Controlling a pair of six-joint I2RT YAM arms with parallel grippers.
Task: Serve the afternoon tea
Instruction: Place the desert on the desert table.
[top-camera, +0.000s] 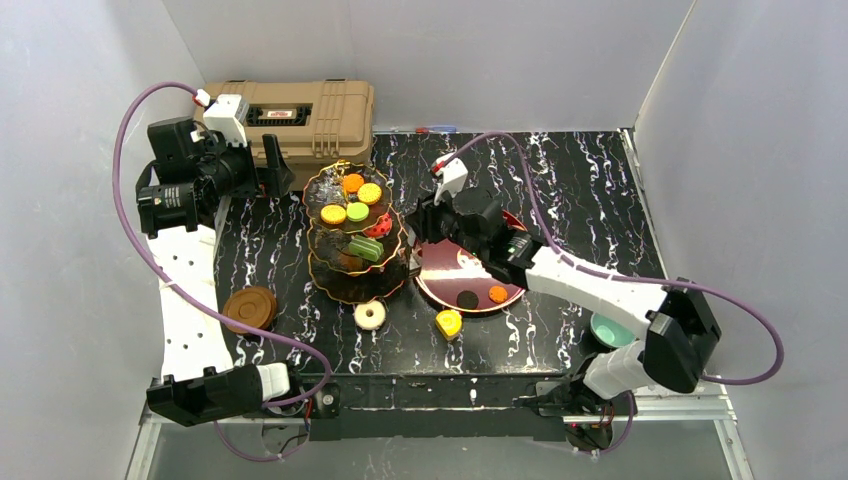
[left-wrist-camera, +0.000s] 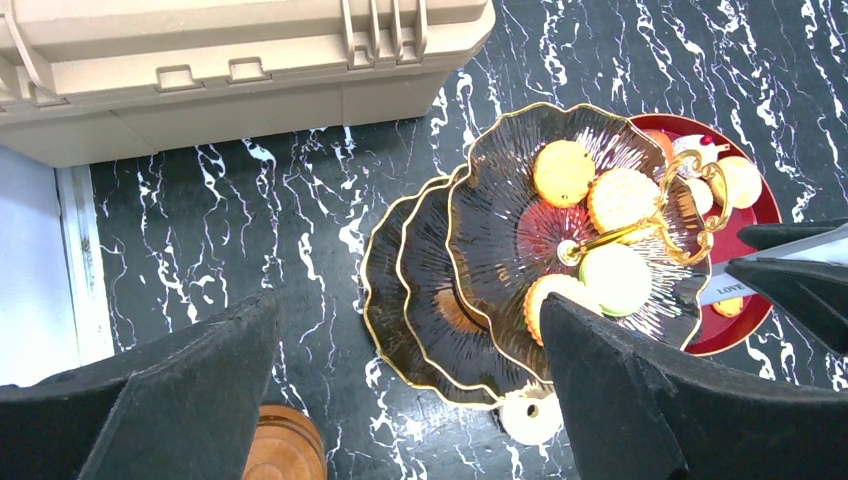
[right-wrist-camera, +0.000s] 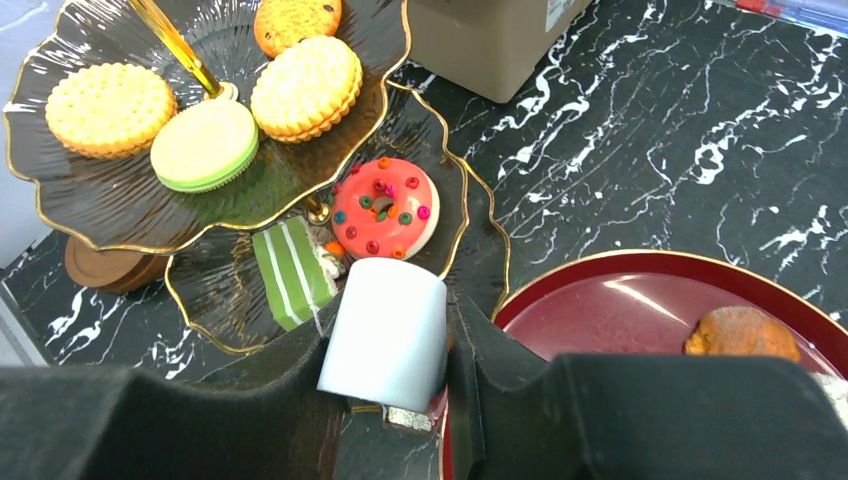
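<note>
1. White-walled booth; logged black marbled table (top-camera: 620, 200) as the work surface.
2. Noted tan case (top-camera: 310, 115) at back left against the wall, not part of the serving.
3. Found left gripper (left-wrist-camera: 410, 305) hovering high between case and stand, pincer spread wide, holding nothing.
4. Found right gripper (right-wrist-camera: 390, 350) just beside the stand's middle tier, pincer part-way closed on a white cylinder (right-wrist-camera: 385, 310); looked like a cup, could not confirm.
5. Saw three-tier stand (top-camera: 355, 240) upright mid-table, with red tray (top-camera: 440, 285) just beside it on the right.
6. Spotted stack of brown saucers (top-camera: 249, 308) at front left and teal cup (top-camera: 610, 328) by the right arm's base, well apart, not paired.
7. Counted on the top tier two yellow sandwich biscuits (right-wrist-camera: 305, 85), an orange cookie (right-wrist-camera: 295, 22) and a green macaron (right-wrist-camera: 205, 145); on the middle tier a pink donut (right-wrist-camera: 385, 208) and a green striped cake (right-wrist-camera: 293, 275). Could not read the bottom tier.
8. Logged sweets off the stand: dark piece, orange piece and several more on the tray, white donut (top-camera: 370, 315) and yellow piece (top-camera: 449, 323) on the table in front.
9. Judged sweets under half loaded; many loose sweets and all cup-and-saucer setting left to do.
</note>
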